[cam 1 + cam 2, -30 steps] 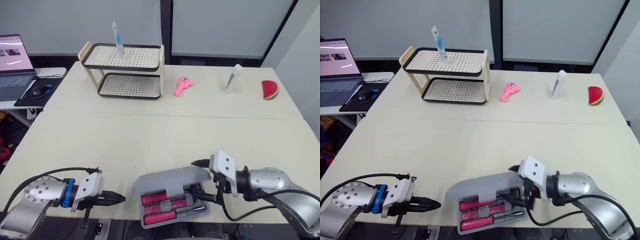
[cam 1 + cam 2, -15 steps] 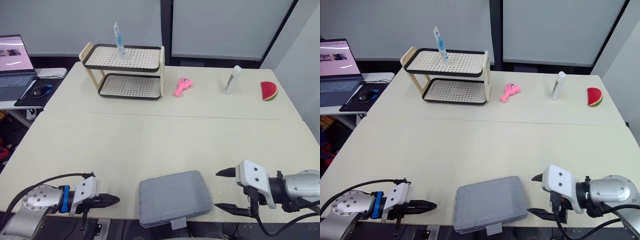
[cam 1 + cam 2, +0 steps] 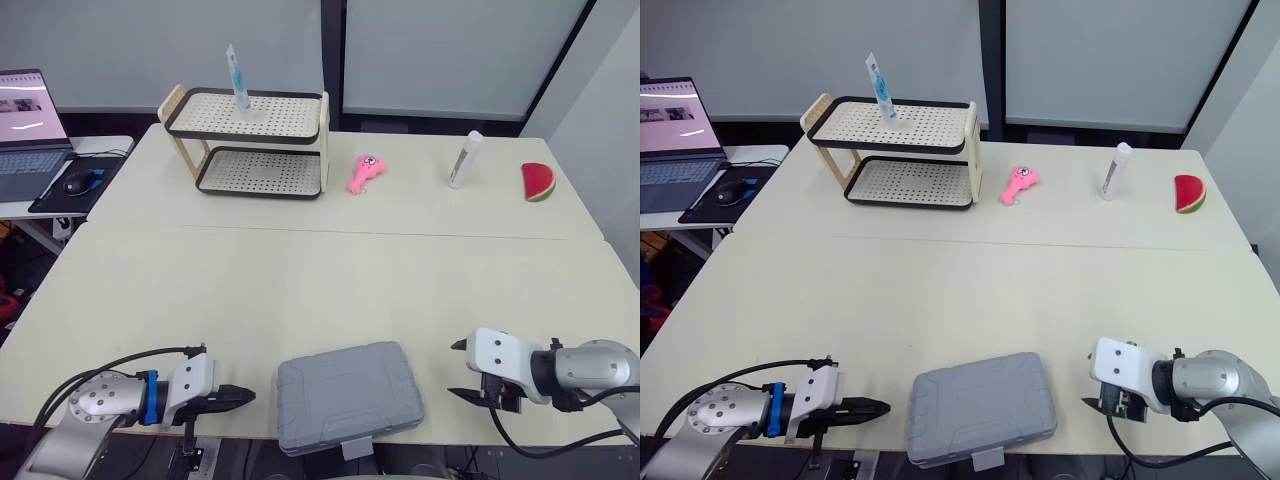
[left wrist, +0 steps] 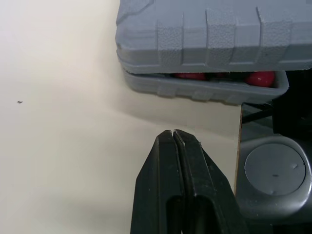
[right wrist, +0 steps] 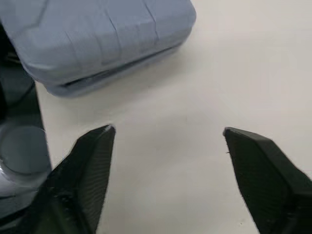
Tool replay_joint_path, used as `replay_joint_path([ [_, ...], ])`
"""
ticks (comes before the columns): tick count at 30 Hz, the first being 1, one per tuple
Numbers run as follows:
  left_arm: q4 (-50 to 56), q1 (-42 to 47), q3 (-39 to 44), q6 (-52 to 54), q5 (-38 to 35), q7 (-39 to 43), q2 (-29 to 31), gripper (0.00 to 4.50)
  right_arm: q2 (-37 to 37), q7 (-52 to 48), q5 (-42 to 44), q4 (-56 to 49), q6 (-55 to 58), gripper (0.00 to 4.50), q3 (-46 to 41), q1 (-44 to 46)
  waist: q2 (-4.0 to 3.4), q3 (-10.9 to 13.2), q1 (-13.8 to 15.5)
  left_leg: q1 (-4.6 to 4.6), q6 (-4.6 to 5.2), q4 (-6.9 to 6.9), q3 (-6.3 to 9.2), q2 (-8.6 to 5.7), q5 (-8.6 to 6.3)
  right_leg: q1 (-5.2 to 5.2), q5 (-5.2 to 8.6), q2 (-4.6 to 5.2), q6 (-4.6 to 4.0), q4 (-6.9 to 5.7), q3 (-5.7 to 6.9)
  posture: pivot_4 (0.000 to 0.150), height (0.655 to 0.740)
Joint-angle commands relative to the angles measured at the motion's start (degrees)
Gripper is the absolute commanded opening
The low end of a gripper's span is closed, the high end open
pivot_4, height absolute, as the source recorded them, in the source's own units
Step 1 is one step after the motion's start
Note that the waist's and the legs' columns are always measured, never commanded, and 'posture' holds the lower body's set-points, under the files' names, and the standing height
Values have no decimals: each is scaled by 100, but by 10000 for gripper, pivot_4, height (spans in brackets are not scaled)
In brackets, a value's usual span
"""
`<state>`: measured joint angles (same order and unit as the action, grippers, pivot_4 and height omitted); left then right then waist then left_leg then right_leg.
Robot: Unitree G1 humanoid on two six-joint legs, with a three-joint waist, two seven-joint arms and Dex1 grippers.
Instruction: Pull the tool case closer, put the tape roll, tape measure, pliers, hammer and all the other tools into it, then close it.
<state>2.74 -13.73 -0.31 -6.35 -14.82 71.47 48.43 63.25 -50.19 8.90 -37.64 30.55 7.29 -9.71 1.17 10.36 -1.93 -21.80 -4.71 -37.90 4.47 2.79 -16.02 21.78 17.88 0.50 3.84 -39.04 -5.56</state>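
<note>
You held the left gripper clenched empty and the right gripper spread wide, the lid-down tool case lying untouched between their fingers, though the lid was still ajar.

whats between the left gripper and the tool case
Nothing: only a bare strip of table separates the shut left gripper from the tool case, as seen in the left wrist view.

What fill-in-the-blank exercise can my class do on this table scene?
The grey tool case lies ____ the two grippers. The left gripper has its fingers ____. The right gripper has its fingers ____. The rack has ____ shelves.
Missing words: between, shut, open, two.
</note>
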Motion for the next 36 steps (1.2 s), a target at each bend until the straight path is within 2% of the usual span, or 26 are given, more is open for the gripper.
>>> replay_joint_path([
  [1, 300, 53, -200, 187, 157, -169, -43, 0, -85, -10, -496, 29, -230, 25772, 506, 171, -1, 0, 5, 1, 0, 1, 0, 0, 0, 0, 0, 0, 0, 0, 0, 1500, 7350],
  [12, 503, 501, -726, 631, 457, -510, -268, 0, -725, -56, -1148, 104, -2, 1109, 1614, 531, 0, 1, 8, -1, 0, 0, 1, -1, 0, -1, 0, 0, 0, 2, 0, 1500, 7350],
  [13, 553, 561, -778, 697, 459, -524, -303, 0, -790, -70, -1158, 124, 16, 55, 1677, 566, 0, 1, 8, 0, 0, 0, 1, -1, 0, 0, 0, 0, 0, 1, 1, 1500, 7350],
  [20, 698, 995, -1053, 979, 460, -517, -525, 0, -956, -335, -1109, 112, -54, 55, 1803, 603, 1, 2, 21, -3, 0, -3, 4, -4, 0, -2, -2, 3, 3, 2, 3, 1500, 7350],
  [27, 556, 1360, -1354, 975, 559, -397, -757, 0, -796, -505, -988, -212, 80, 55, 1597, 277, 2, 1, 33, -2, 0, -5, 5, -5, 0, -6, -2, 4, 3, 1, 3, 1500, 7350],
  [36, 506, 1364, -1480, 909, 542, -128, -720, 0, -711, -518, -943, -337, 170, 55, 1260, -1, 0, -2, 23, 4, 0, -4, 6, -5, 0, -10, -2, 2, 3, -1, 5, 1500, 7350],
])
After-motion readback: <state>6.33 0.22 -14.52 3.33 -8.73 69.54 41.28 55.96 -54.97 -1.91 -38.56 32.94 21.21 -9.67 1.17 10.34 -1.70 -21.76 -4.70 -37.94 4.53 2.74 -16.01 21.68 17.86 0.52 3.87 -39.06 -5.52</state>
